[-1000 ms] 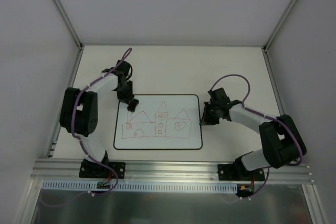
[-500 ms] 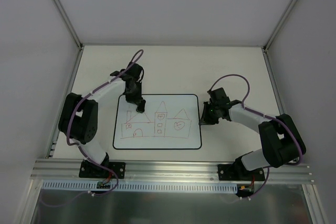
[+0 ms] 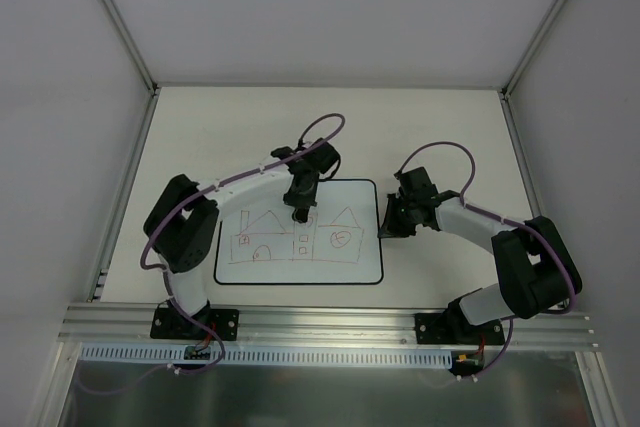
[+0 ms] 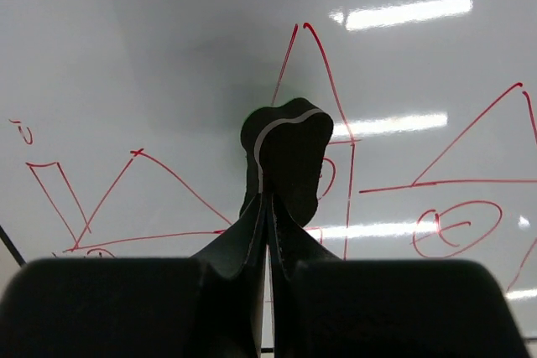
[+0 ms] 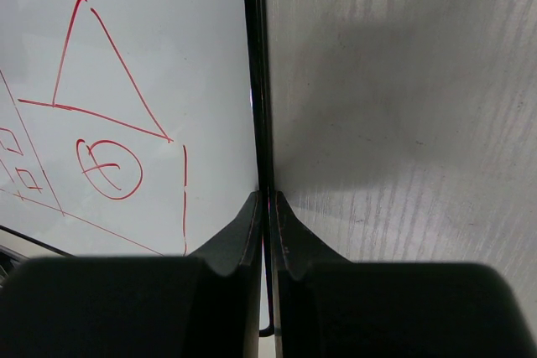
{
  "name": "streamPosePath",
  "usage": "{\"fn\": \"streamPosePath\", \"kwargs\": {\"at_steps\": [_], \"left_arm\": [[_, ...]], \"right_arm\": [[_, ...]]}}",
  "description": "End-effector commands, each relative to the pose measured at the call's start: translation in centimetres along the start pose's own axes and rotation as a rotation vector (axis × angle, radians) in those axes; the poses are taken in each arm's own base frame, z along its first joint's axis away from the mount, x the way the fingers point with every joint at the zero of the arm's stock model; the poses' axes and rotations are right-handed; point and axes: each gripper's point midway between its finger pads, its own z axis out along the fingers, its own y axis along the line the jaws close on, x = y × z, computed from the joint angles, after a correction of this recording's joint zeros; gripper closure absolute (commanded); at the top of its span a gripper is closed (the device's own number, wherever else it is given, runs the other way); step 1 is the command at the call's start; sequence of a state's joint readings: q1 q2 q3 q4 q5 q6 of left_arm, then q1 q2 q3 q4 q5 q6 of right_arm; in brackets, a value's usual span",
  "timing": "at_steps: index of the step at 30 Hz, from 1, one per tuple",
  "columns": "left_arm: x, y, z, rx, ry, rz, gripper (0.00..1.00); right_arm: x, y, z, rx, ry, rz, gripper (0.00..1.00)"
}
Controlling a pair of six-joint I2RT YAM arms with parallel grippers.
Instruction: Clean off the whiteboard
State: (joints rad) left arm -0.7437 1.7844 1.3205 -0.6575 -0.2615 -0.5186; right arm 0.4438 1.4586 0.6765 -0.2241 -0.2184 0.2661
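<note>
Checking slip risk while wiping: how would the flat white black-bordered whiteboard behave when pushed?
The flat white black-bordered whiteboard likely slides readily, lying thin and flat on the pale table. It looks stiff: its edge runs straight in the right wrist view. The shut right claw at that edge may brace it.

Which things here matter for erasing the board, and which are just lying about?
Job:
whiteboard
red house drawing
left tool, shut, on the drawing
right tool, shut, at the board's right edge

Not job:
table
aluminium front rail
</note>
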Motion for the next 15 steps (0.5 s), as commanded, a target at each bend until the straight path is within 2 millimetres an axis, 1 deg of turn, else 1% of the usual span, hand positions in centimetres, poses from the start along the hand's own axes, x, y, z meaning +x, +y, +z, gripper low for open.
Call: {"fn": "streamPosePath", "kwargs": {"at_steps": [1,2,3,4,5,8,9,12,15], "left_arm": [[-0.1,1.6,-0.2,-0.212,-0.029,0.009,1.0],[-0.1,2.2,-0.9,-0.264,-0.025,0.017,1.0],[-0.2,2.5,-1.1,-0.303,-0.03,0.032,1.0],[-0.2,3.3,-1.0,-0.367,-0.036,0.052,1.0],[0.0,4.0,-1.6,-0.409,-0.017,0.06,1.0],[-0.1,5.8,-2.1,-0.534,-0.023,0.076,1.0],[0.2,6.5,-2.4,-0.565,-0.005,0.095,1.0],[0.8,7.0,-2.2,-0.602,0.02,0.12,1.0],[1.6,6.5,-1.3,-0.598,0.052,0.125,1.0]], "right_arm": [[2.2,-2.4,0.8,0.093,0.062,-0.001,0.94],[2.2,-2.4,0.8,0.093,0.062,-0.001,0.94],[2.2,-2.4,0.8,0.092,0.061,-0.002,0.93],[2.1,-2.3,0.7,0.091,0.058,-0.002,0.93],[2.2,-2.3,0.8,0.09,0.06,-0.002,0.94],[2.3,-2.4,0.8,0.092,0.061,-0.002,0.94],[2.2,-2.4,0.7,0.091,0.058,-0.002,0.93],[2.2,-2.4,0.8,0.09,0.059,-0.001,0.94],[2.3,-2.3,0.9,0.087,0.061,-0.002,0.94]]}}
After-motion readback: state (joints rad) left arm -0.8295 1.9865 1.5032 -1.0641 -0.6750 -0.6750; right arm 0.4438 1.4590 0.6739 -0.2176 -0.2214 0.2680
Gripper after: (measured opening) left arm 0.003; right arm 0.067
